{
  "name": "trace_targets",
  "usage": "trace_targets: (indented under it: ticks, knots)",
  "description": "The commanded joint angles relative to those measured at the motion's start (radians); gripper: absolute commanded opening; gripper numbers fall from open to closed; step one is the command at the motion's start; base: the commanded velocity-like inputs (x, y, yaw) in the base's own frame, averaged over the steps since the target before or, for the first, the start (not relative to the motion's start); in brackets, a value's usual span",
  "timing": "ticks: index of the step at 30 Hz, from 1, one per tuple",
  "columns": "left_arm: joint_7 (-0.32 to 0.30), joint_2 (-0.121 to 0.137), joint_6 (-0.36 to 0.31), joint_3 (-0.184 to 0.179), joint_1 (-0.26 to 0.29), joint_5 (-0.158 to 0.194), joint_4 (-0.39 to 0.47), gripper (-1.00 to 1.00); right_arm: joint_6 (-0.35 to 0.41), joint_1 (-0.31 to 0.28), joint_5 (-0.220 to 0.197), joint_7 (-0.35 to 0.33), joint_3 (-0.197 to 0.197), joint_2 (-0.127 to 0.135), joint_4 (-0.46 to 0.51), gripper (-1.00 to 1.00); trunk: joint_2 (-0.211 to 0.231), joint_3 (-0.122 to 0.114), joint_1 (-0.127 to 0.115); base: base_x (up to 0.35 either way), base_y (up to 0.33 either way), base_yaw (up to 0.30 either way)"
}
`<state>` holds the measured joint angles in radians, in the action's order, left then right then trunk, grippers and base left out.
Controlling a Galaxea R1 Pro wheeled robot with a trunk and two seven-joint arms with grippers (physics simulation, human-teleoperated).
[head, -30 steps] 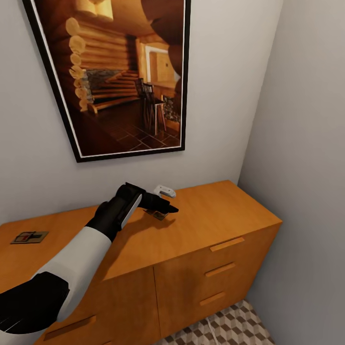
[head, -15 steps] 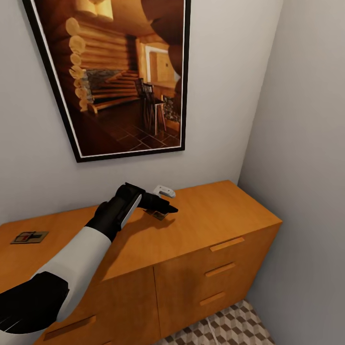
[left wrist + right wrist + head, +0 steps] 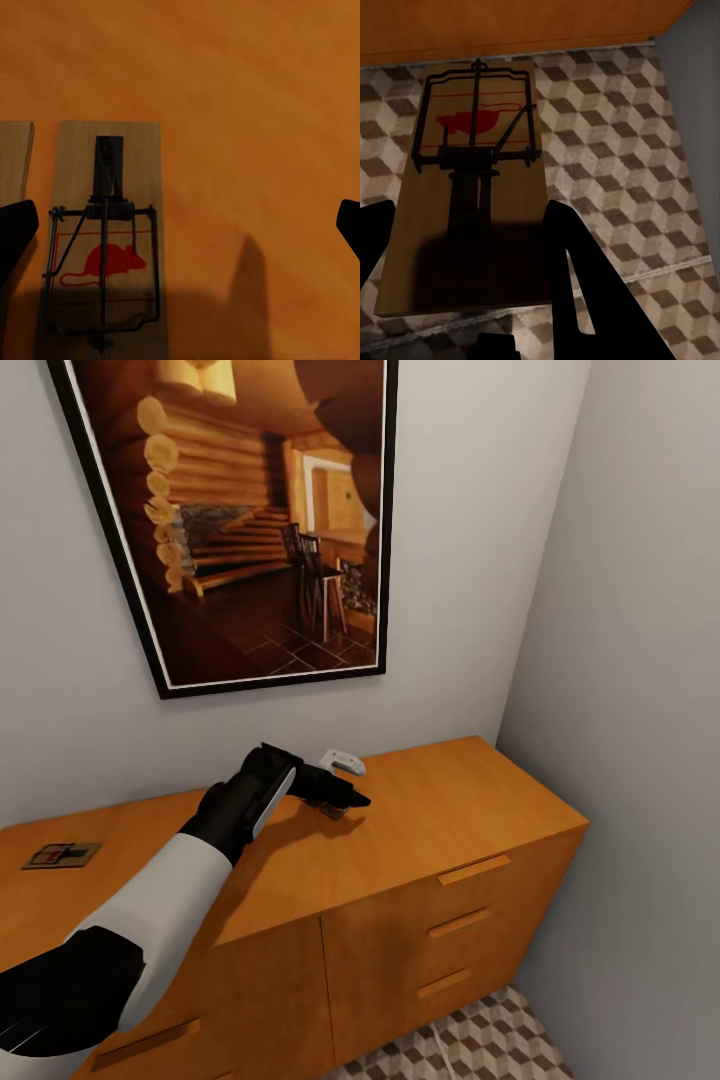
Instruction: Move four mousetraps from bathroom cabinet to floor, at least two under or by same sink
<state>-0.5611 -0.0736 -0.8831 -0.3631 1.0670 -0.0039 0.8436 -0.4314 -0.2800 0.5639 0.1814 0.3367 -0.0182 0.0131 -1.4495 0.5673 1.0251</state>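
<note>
On the orange-brown cabinet [image 3: 450, 800] top, my left gripper [image 3: 345, 796] hovers open just above a mousetrap [image 3: 333, 811] that it mostly hides. In the left wrist view that mousetrap [image 3: 105, 240] lies flat between the wide-spread fingertips [image 3: 15, 232], close to one of them, and the edge of a second board [image 3: 15, 161] shows beside it. Another mousetrap [image 3: 62, 854] lies at the cabinet top's far left. My right gripper [image 3: 472, 217] is shut on a mousetrap [image 3: 472, 180], held above the cube-patterned bathroom floor [image 3: 622, 150] near the cabinet's base.
The small white piece near the wall is part of my left gripper. A large framed picture [image 3: 240, 520] hangs above. The grey side wall [image 3: 640, 710] closes in on the right, with a strip of floor [image 3: 480, 1040] below the drawers.
My left gripper has crept very slightly back over the mousetrap, covering a bit more of it. Nothing else has moved.
</note>
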Motion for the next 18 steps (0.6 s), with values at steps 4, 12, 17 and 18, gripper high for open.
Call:
trace_targets:
  ticks: [4, 12, 17, 18]
  knots:
    - [-0.002, 0.000, 0.002, 0.000, 0.001, 0.000, -0.004, 1.00, -0.003, -0.001, 0.007, 0.003, 0.005, 0.000, -0.001, -1.00, -0.001, 0.001, 0.000, 0.000, 0.000, 0.000]
    - [-0.002, 0.000, 0.008, 0.000, 0.001, -0.002, -0.023, 1.00, -0.003, -0.001, 0.007, 0.003, 0.005, 0.000, -0.001, -1.00, -0.001, 0.001, 0.000, 0.000, 0.000, 0.000]
    - [-0.002, 0.000, 0.009, 0.000, 0.001, -0.002, -0.025, 1.00, -0.003, -0.001, 0.007, 0.003, 0.005, 0.000, -0.001, -1.00, -0.001, 0.001, 0.000, 0.000, 0.000, 0.000]
    - [-0.002, 0.000, 0.009, 0.000, 0.001, -0.002, -0.026, 1.00, -0.003, -0.001, 0.007, 0.003, 0.005, 0.000, -0.001, -1.00, -0.001, 0.001, 0.000, 0.000, 0.000, 0.000]
